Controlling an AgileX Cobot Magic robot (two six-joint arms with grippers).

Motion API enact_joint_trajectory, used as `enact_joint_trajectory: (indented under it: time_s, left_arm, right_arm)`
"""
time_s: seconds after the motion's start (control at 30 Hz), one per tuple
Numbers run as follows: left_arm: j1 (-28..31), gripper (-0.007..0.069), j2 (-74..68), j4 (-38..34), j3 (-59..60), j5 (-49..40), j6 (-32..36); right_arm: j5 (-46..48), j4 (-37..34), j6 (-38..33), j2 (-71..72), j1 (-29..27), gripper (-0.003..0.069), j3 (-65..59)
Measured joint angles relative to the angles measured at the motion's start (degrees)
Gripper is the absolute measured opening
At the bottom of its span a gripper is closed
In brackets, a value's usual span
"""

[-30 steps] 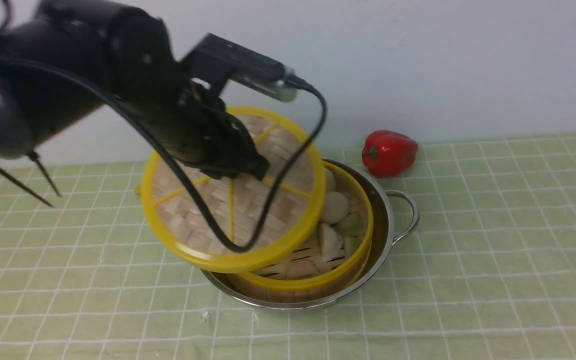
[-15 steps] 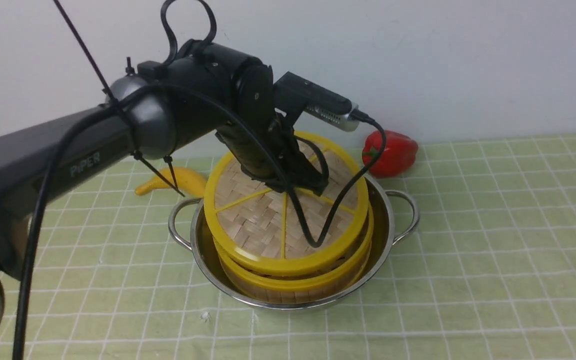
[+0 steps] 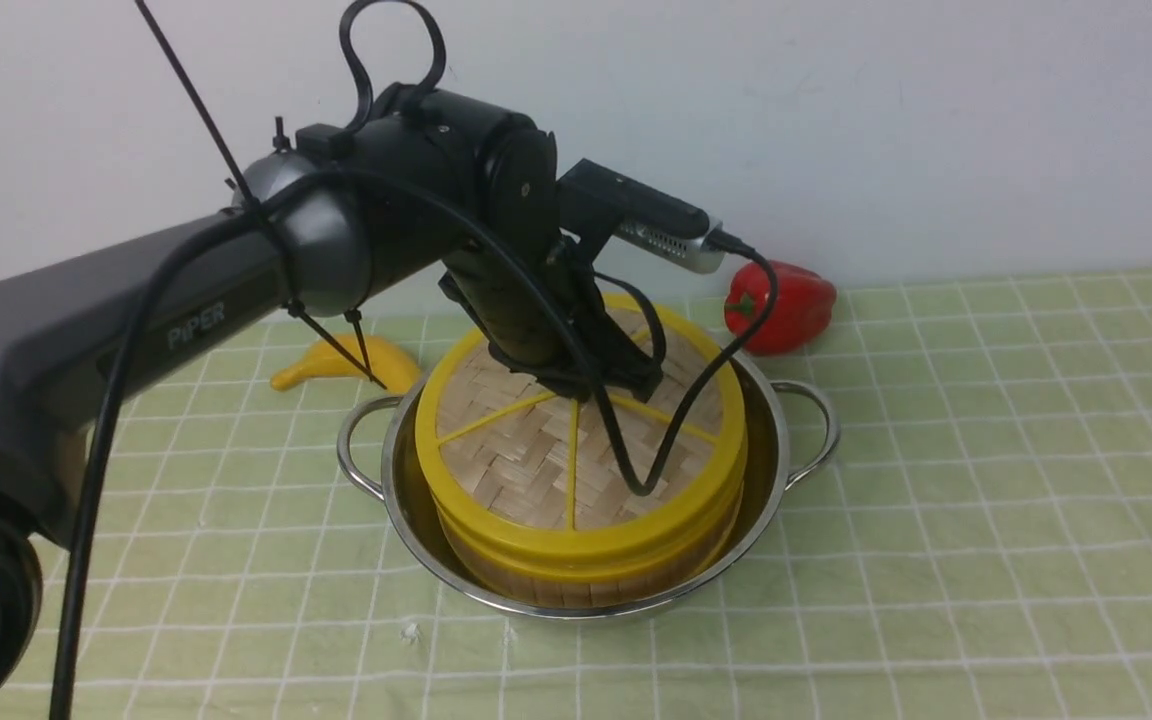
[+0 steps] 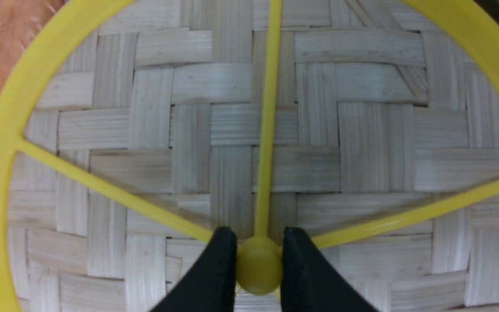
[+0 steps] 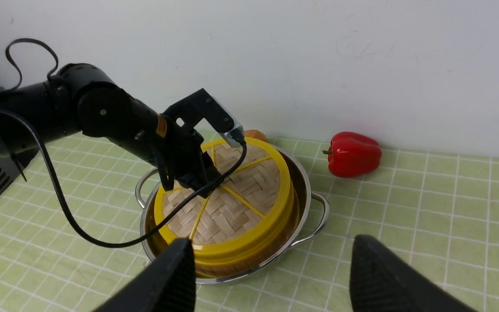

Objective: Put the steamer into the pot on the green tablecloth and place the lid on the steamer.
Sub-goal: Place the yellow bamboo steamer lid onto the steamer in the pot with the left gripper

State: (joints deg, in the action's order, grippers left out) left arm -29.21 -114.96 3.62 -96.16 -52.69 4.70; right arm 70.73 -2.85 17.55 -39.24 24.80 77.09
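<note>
the left pincer (image 4: 260, 264) is closed on the yellow centre knob (image 4: 259, 271) of the woven-bamboo lid (image 3: 526, 465), a tip on each side. the lid sits on the bamboo steamer (image 3: 586, 585), which is inside the stainless-steel pot (image 3: 771, 470) on the green tablecloth (image 3: 986, 500). the right pincer (image 5: 273, 264) is spread wide with nothing in it, well apart from the pot.

the likeliest slip, i'd judge, is at release: if the tips part unevenly or the arm rises before they clear the knob, the lid could lift or be dragged off the rim. pressing down further might tilt the steamer in the wider pot. the drooping black cable (image 3: 641, 485) hangs over the lid and could snag it or the near pot handle (image 3: 821, 430) on a sideways exit.
</note>
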Motion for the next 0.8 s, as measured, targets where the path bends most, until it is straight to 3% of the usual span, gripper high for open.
enact_joint_trajectory:
  time_s: [0.8]
  left_arm:
    - [0.0,0.0123,-0.5,-1.7,-0.1,-0.2,1.2]
  right_arm:
    - [0.0,0.0,0.1,0.0,0.0,0.0469,0.0]
